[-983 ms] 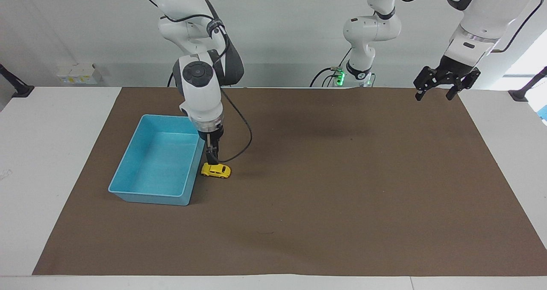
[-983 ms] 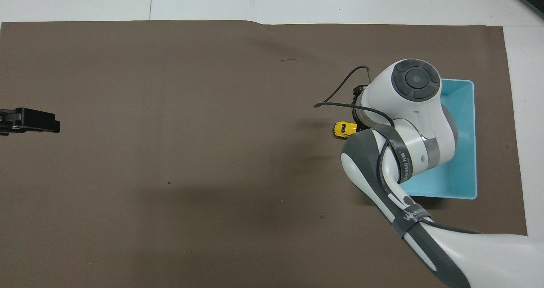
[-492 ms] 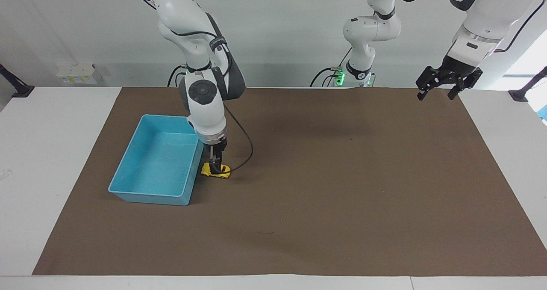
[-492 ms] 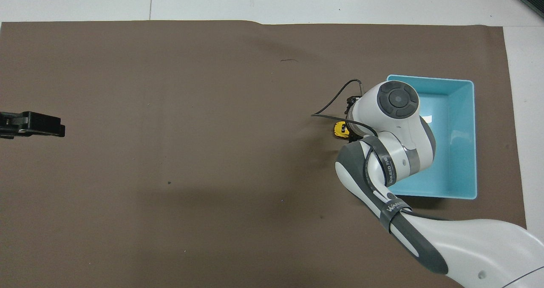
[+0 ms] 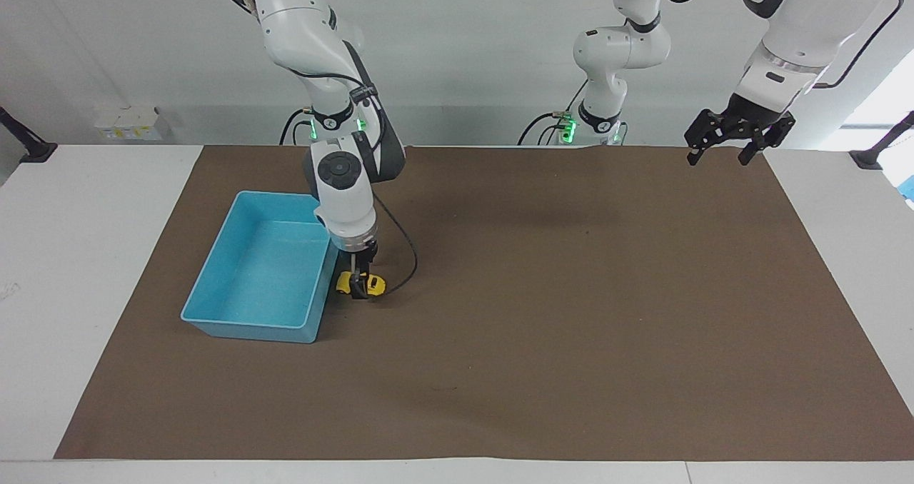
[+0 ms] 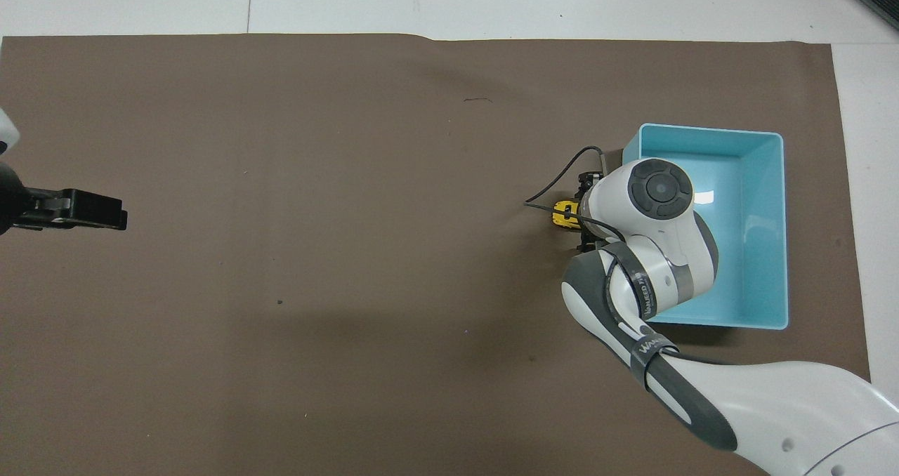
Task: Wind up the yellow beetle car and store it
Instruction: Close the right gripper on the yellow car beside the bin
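Observation:
The yellow beetle car [image 5: 374, 283] stands on the brown mat beside the blue bin [image 5: 246, 323], on the side toward the left arm's end. My right gripper [image 5: 360, 286] is down at the car, points straight down and covers its middle. In the overhead view only the car's end [image 6: 562, 214] shows past the right gripper [image 6: 583, 213], next to the bin [image 6: 783, 230]. The bin holds nothing that I can see. My left gripper [image 5: 717, 157] is open and holds nothing, up in the air over the mat's edge near the left arm's base, where the arm waits. It also shows in the overhead view [image 6: 112, 217].
The brown mat [image 5: 571, 313] covers most of the white table [image 5: 78, 255]. The right arm's black cable [image 5: 408, 255] loops down beside the car. A white socket box [image 5: 132, 123] sits on the table's edge toward the robots.
My right gripper has come down from just above the car to the car's level. The right arm's hides less of the bin in the overhead view. The left gripper has shifted a little.

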`<state>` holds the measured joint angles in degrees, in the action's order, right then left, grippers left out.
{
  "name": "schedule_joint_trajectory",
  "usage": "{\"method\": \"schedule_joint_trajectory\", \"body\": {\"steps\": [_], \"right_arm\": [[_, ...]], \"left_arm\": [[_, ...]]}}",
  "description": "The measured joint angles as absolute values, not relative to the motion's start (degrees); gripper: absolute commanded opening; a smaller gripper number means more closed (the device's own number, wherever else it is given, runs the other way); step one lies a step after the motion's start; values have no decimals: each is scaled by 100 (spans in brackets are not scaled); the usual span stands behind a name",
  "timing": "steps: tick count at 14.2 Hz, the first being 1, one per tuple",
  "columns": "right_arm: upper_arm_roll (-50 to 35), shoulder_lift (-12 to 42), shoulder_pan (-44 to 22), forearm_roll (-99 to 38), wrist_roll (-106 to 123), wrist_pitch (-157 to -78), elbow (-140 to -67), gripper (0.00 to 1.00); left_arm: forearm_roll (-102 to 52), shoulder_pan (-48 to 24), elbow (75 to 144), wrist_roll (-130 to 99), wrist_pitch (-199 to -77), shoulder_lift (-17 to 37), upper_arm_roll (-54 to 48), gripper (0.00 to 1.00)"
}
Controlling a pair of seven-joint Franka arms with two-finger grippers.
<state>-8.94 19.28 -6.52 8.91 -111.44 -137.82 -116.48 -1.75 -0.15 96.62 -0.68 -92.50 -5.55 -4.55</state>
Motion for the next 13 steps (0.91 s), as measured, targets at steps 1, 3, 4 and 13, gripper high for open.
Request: {"method": "schedule_joint_trajectory", "body": {"steps": [1, 3, 4, 13], "right_arm": [[-896, 1927, -652, 905, -11144, -13806, -11677, 1], [-904, 1916, -668, 945, -11144, -13833, -11674, 0], [-908, 1900, -693, 963, -11144, -13832, -11672, 0], [-926, 1836, -841, 1022, -11144, -13198, -11233, 0]], "left_arm": [[-175, -22, 9662, -69, -9250, -555, -451, 100], [-175, -22, 9662, -69, -9250, -555, -436, 100], [-175, -22, 9662, -69, -9250, -555, -432, 100], [-175, -22, 9646, -72, -9251, -555, -429, 100]]}}
